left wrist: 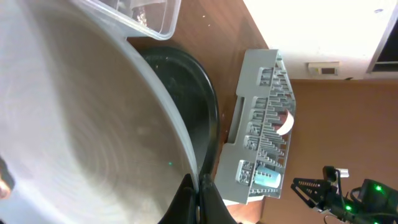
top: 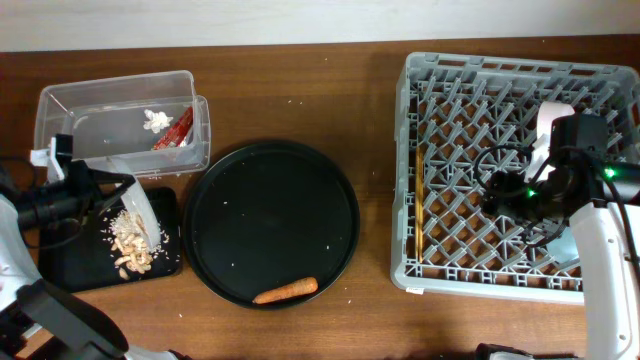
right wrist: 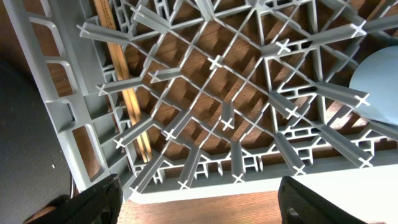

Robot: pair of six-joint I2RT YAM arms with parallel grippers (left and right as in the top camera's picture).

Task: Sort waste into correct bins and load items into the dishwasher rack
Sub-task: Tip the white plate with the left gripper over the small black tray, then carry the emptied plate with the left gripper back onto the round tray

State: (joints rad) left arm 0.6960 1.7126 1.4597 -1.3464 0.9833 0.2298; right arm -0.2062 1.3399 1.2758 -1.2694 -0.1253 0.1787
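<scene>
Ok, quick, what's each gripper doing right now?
Left gripper: closed on the tilted plate rim.
Right gripper: open, empty, over the dishwasher rack.

1 round black tray [top: 270, 215] on a brown wooden table [top: 300, 90].
The tray lies flat near the table's middle, its dark surface dotted with a few pale specks. A pale wall [top: 300, 15] runs along the table's far edge; the left wrist view shows a beige box [left wrist: 323, 68] fixed to it.
</scene>
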